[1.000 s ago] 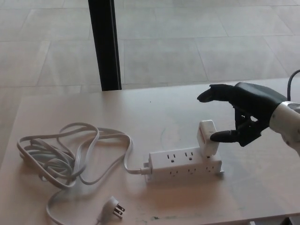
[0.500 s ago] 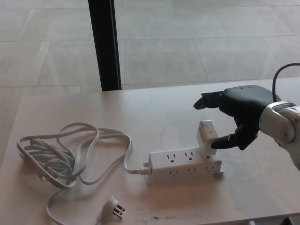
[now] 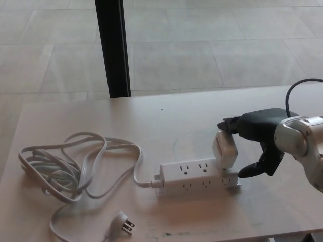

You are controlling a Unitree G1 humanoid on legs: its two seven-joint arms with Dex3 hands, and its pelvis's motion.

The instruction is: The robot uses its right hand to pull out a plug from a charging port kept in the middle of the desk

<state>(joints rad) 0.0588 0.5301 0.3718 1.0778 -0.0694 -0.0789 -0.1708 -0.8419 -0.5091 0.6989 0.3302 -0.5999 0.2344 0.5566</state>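
Note:
A white power strip [image 3: 194, 179] lies in the middle of the pale desk [image 3: 166, 121]. A white block-shaped plug [image 3: 224, 150] stands in its right end, leaning slightly. My right hand [image 3: 257, 138] comes in from the right and hangs just over the plug. Its black fingers [image 3: 228, 124] reach across the plug's top far edge, while the thumb [image 3: 250, 170] sits lower, right of the plug and apart from it. The hand is open, with the plug between fingers and thumb. My left hand does not show.
The strip's white cord [image 3: 65, 166] lies coiled on the desk's left side, its pronged end [image 3: 123, 223] near the front edge. A black post [image 3: 113, 48] stands behind the desk's far edge. A black cable [image 3: 295, 85] loops above my right wrist.
My right hand has come down and rolled over the plug. Its fingers dropped from above to the plug's top edge, and the thumb slid down from the plug's side to beside the strip's end.

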